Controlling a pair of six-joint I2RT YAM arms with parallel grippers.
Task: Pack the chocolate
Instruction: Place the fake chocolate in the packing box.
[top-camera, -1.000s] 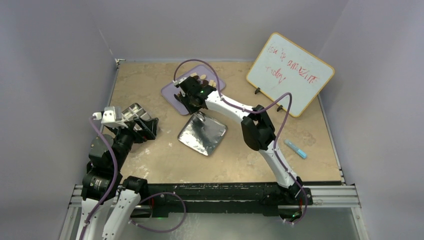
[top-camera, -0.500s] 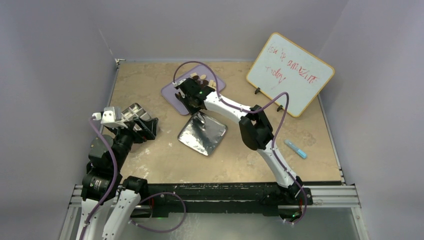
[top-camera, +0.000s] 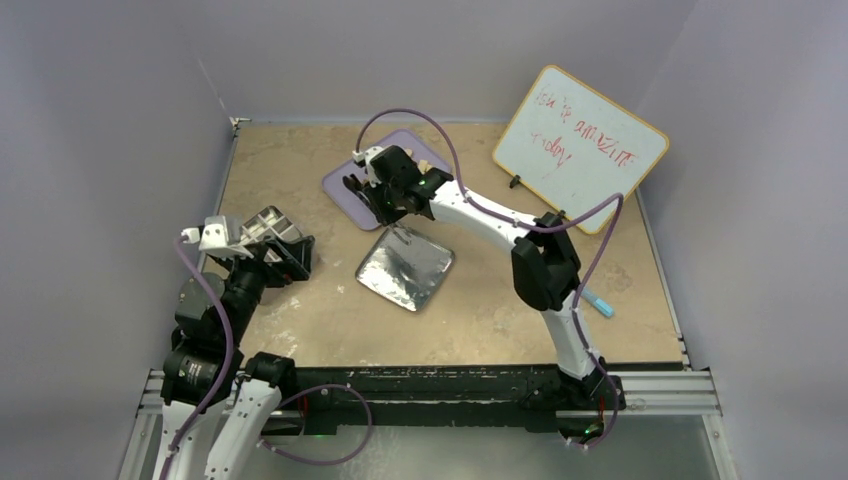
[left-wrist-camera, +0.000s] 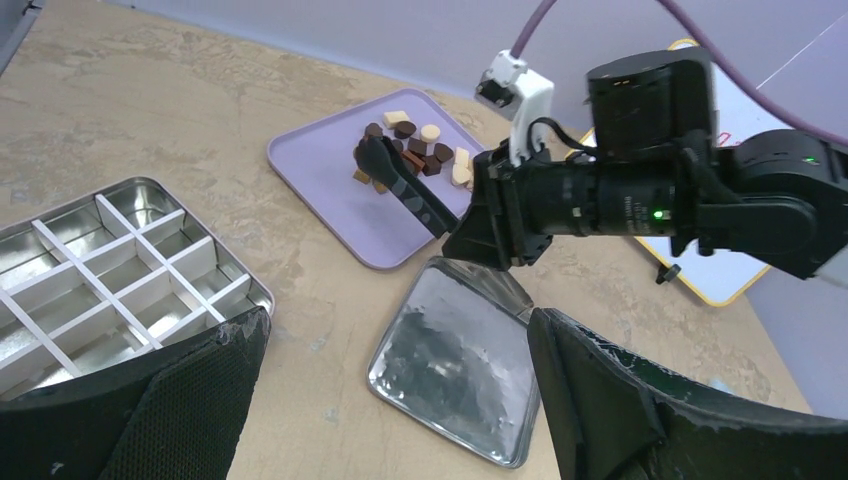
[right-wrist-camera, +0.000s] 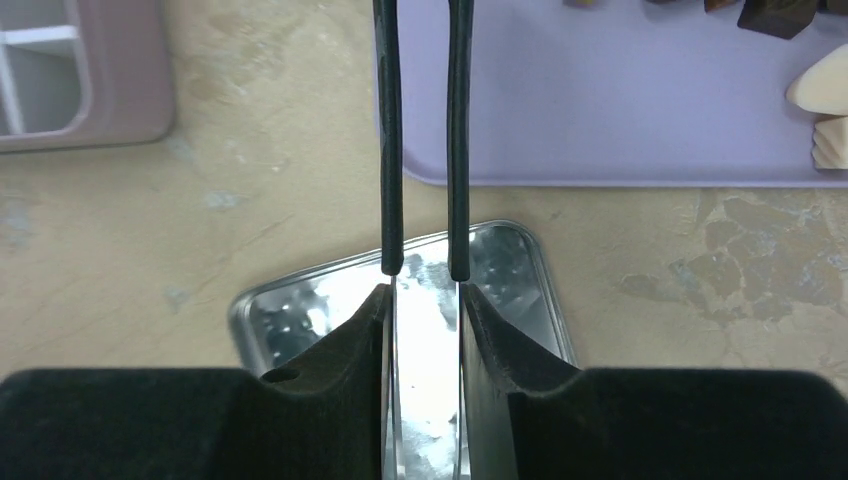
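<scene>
left wrist view: right gripper (left-wrist-camera: 368, 156), fingers nearly together, holding tongs, their black tips over the lilac tray (left-wrist-camera: 320, 172); tongs' grip unclear. left gripper (left-wrist-camera: 388, 330) spread wide.

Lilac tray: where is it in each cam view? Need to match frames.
Top external: lilac tray upper centre, partly under the right arm.
Left wrist: tray upper centre, chocolate at its far end.
Right wrist: tray top right, cut by the frame edge.
Shared landmark: silver square beside its near edge.

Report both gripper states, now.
Left gripper: open, holding nothing.
Right gripper: nearly closed, holding tongs, their tips over the lilac tray; whether they grip a piece cannot be told.
</scene>
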